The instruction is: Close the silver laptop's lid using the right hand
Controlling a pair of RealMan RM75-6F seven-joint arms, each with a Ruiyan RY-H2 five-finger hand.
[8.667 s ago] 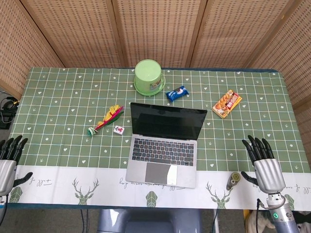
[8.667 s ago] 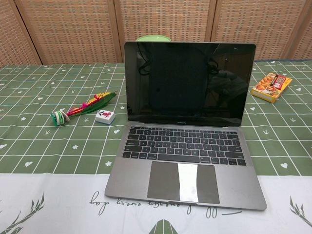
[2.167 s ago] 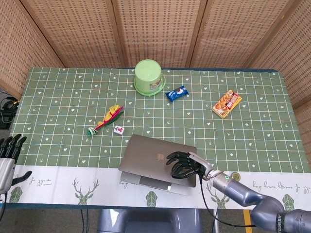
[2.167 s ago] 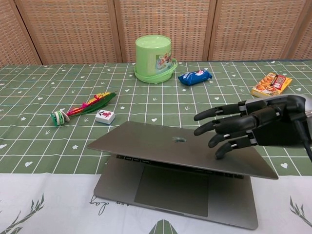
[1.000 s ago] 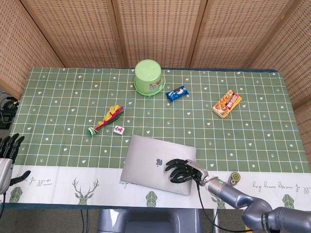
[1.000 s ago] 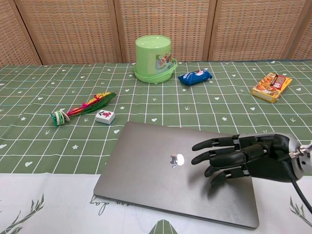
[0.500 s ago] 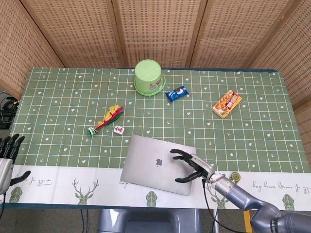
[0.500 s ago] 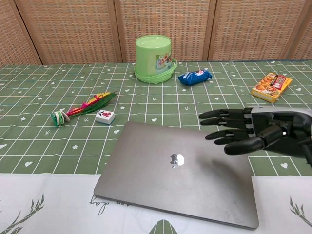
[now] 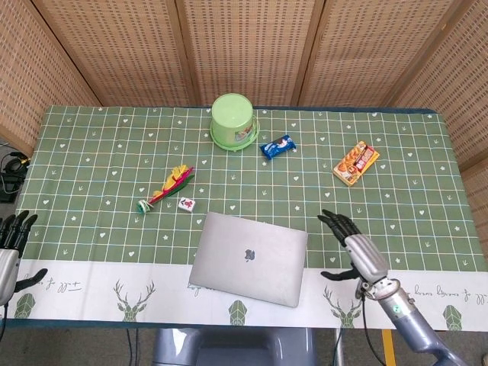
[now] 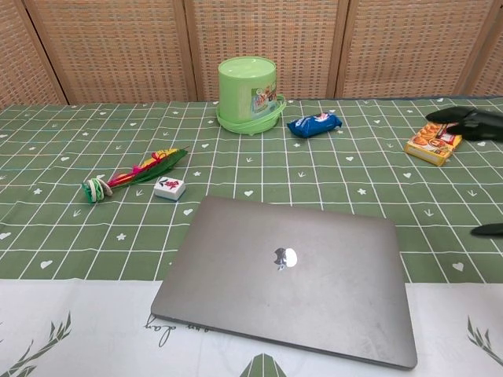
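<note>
The silver laptop [image 9: 249, 258] [image 10: 287, 275] lies flat on the table with its lid fully down, logo facing up. My right hand [image 9: 355, 252] hovers to the right of the laptop, apart from it, fingers spread and holding nothing. In the chest view only its dark fingertips [image 10: 470, 123] show at the right edge. My left hand [image 9: 11, 245] hovers over the table's near left edge, fingers apart and empty.
A green bucket [image 9: 232, 121] stands upside down at the back. A blue snack packet [image 9: 277, 146] and an orange snack box [image 9: 356, 162] lie behind and to the right. A feathered toy [image 9: 166, 187] and a small tile [image 9: 186, 203] lie left of the laptop.
My right hand has lifted off the laptop lid and drawn back to the right. The lid stays flat. The left hand has not moved.
</note>
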